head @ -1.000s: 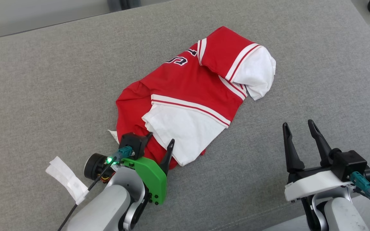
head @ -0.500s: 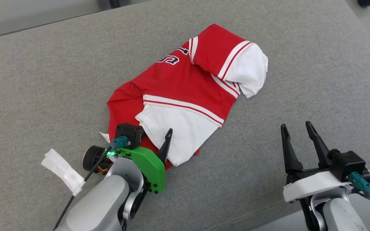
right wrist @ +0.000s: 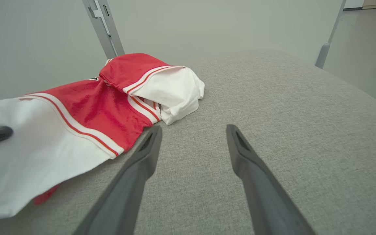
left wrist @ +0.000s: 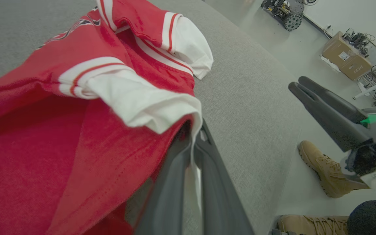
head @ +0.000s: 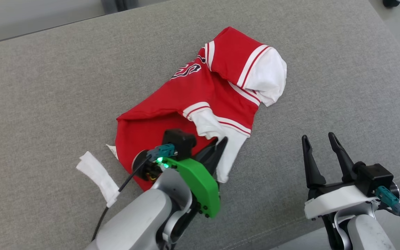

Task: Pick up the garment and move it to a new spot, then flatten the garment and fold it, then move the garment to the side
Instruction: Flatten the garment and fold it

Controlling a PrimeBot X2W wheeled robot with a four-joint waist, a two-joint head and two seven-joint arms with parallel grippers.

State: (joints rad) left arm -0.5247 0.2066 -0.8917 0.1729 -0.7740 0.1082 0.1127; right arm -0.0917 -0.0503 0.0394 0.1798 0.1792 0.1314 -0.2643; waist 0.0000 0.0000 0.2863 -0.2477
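We're gripping w/ our left end effector: its fingers are pressing together on the white sleeve of the red-and-white garment, at its near edge. The garment is lying crumpled mid-bench, its far sleeve folding over to the right. The pinched sleeve is prob. lifting slightly, tho the angle is poor. Our right end effector is hovering spread wide & empty, near-right of the garment, not touching it.
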